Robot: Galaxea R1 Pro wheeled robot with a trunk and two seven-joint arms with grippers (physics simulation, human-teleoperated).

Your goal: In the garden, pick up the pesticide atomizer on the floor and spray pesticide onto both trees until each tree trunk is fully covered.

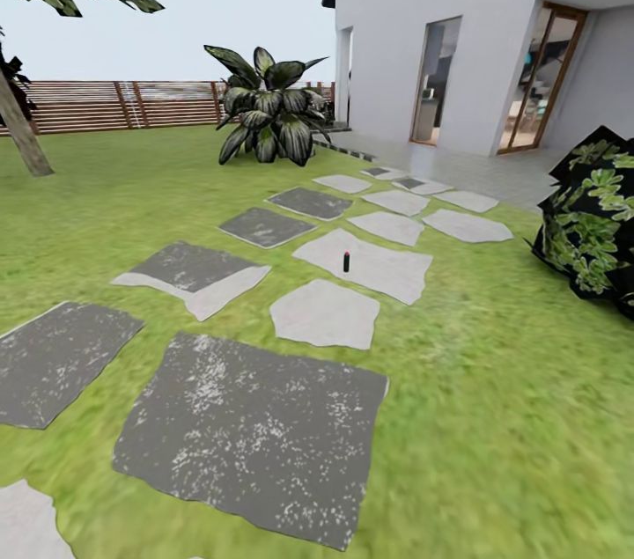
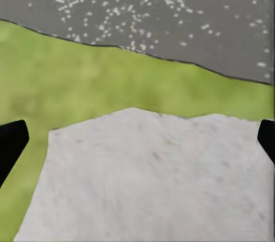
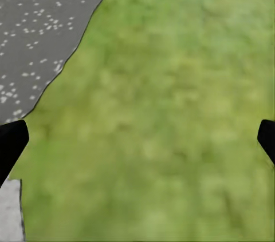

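Ahead, atomizer upright on slab

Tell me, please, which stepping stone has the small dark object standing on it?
The pale stone mid-path; the small dark, red-topped object stands upright on it.

A garden with a stone path going up to a house

The grass lies all around the stepping stones; the stones run from close by, in the middle, away toward the house at the back right; a small upright can stands on one stone partway along the path; a big leafy plant sits behind the stones, just left of the house; a fence runs along the back left (behind the plant too); a tree trunk leans at the far left, in front of the fence; a bush sits on the grass at the right edge, beside the path.
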